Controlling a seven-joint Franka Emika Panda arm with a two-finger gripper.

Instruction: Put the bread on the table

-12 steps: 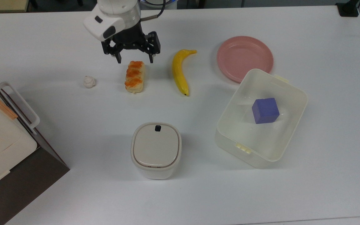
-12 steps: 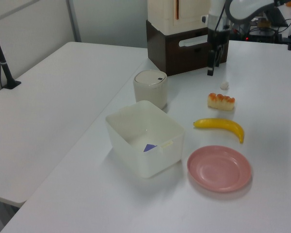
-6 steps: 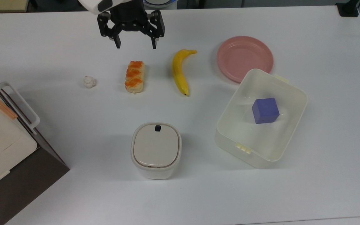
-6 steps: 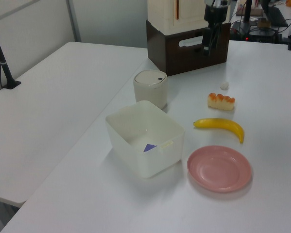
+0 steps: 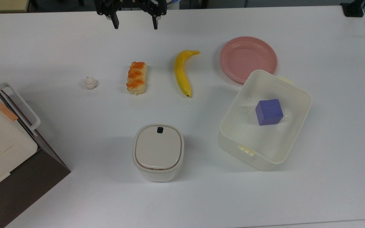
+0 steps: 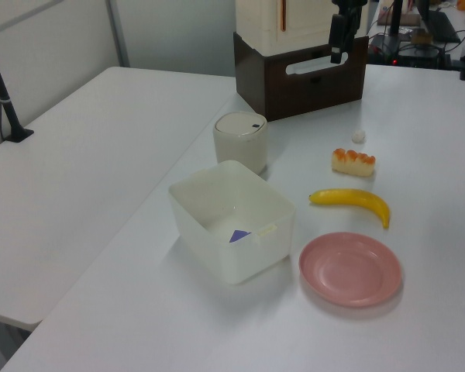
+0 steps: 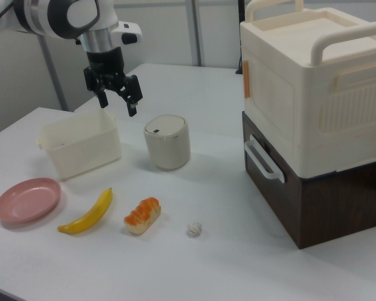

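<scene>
The bread (image 5: 136, 78) lies flat on the white worktop (image 5: 74, 41), glazed orange top facing up, nothing touching it. Take the bread as the anchor. To its left in the top view sits a small white lumpy ball (image 5: 90, 83), near but apart. To its right in the top view lies the yellow banana (image 5: 182, 72), roughly parallel to the bread, and beyond the banana the pink plate (image 5: 248, 59). Further from the bread on that side, a cream open box (image 5: 291, 126) overlaps the plate's edge in the top view and holds a blue cube (image 5: 269, 112). Below the bread in the top view stands a lidded cream canister (image 5: 158, 152). Far off to the bread's left, at the top view's edge, a cream case on a dark brown base (image 5: 2, 148).

And the gripper (image 5: 134, 25): up in the air, well clear of the bread, fingers spread wide apart and holding nothing. In the right view the gripper (image 7: 117, 110) hangs high above the worktop, fingers pointing down.
</scene>
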